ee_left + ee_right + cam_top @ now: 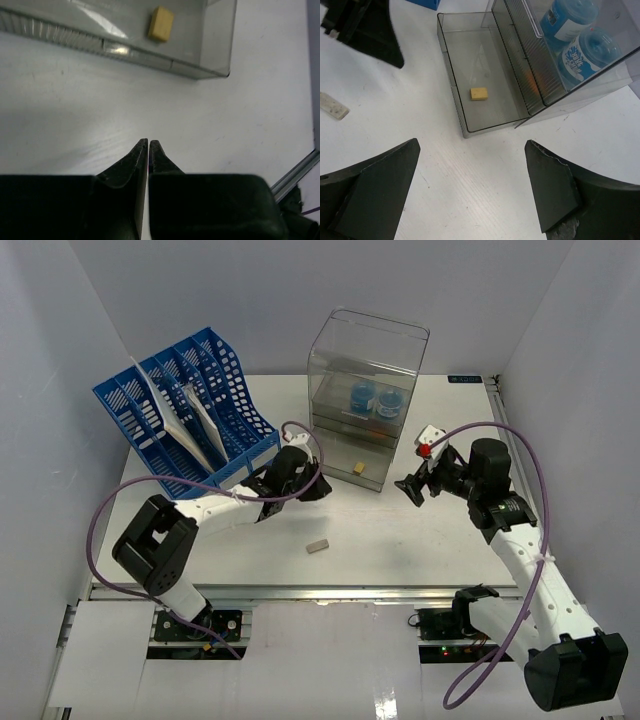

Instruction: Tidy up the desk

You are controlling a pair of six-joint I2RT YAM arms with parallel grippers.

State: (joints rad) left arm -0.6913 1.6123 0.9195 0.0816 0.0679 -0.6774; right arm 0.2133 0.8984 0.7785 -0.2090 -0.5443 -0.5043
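Observation:
The white desk [400, 540] carries a clear drawer box [368, 380] whose bottom drawer [457, 95] is pulled out. One small yellow block [479, 93] lies in that drawer and also shows in the left wrist view [161, 23]. A pale grey eraser-like block [317, 547] lies loose on the desk in front. My left gripper [149, 142] hovers just left of the drawer, shut with only a hairline slit and nothing held. My right gripper [472, 145] stands wide open and empty above bare desk, in front of the drawer's right corner.
A blue slotted file rack [185, 405] with papers stands at the back left. Two blue-labelled jars [585, 50] sit in the box's upper drawer. A small white thing with a red spot [430, 435] is fixed to my right gripper's wrist. Pale walls enclose the desk; a metal rail [330, 590] runs along the front.

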